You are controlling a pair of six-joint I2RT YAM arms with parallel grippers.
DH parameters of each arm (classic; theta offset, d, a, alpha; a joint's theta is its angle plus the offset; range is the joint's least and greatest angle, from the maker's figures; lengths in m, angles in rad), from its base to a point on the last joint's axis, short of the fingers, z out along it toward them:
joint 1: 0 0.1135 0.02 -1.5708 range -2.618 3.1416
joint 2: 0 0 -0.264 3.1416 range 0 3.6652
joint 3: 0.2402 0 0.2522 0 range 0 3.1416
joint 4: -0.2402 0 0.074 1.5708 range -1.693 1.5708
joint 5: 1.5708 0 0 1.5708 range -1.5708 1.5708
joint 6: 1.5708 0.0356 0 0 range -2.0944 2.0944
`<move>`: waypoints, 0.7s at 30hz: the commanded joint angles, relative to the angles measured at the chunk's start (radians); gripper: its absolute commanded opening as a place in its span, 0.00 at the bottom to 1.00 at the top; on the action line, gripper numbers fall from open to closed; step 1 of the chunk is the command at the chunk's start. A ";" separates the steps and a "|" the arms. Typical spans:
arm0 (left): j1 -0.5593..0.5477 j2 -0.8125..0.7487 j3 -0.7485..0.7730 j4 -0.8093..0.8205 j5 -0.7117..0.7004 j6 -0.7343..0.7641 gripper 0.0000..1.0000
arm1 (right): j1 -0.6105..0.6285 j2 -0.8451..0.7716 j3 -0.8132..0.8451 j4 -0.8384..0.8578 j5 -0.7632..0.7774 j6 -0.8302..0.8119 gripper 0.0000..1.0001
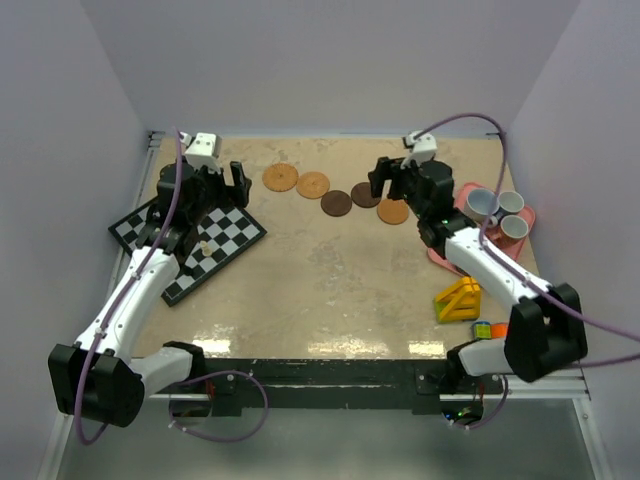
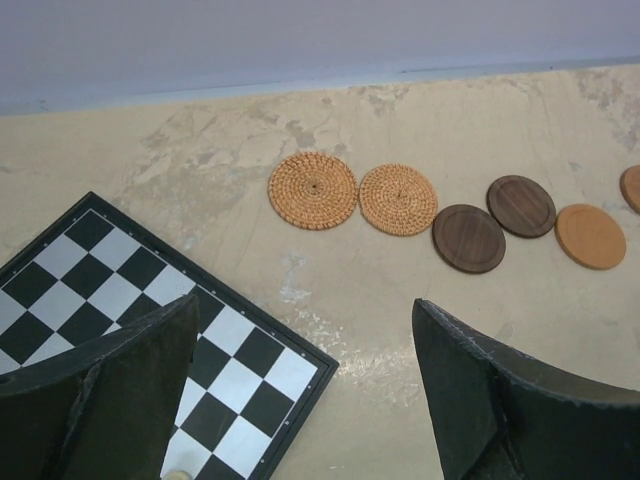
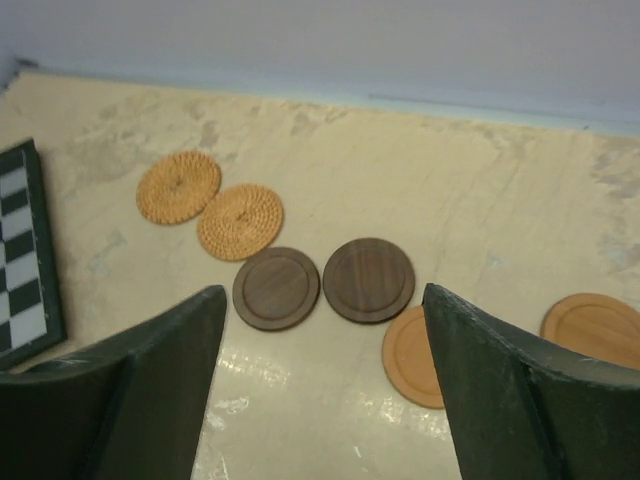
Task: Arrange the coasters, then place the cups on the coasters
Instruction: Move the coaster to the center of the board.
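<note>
Six coasters lie on the bench (image 1: 330, 290) towards its far edge: two woven tan coasters (image 1: 280, 178) side by side, then two dark brown coasters (image 1: 336, 203), then a smooth orange coaster (image 1: 393, 211), with another orange coaster (image 3: 595, 328) a little further right. Three pale cups (image 1: 511, 202) sit on the pink tray (image 1: 530, 216) at the right edge. The left end effector (image 2: 305, 305), over the chessboard (image 1: 235, 232), and the right end effector (image 3: 322, 295), over the brown coasters, both gape wide and hold nothing
</note>
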 commanded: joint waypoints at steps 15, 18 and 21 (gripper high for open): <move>-0.009 -0.001 -0.016 0.052 0.060 0.021 0.95 | 0.227 0.672 0.487 -0.259 0.122 -0.026 0.99; -0.009 -0.002 -0.018 0.052 0.052 0.024 0.95 | 0.225 0.731 0.531 -0.291 0.107 -0.048 0.99; -0.009 0.001 -0.018 0.052 0.058 0.023 0.95 | 0.227 0.780 0.581 -0.313 0.110 -0.069 0.98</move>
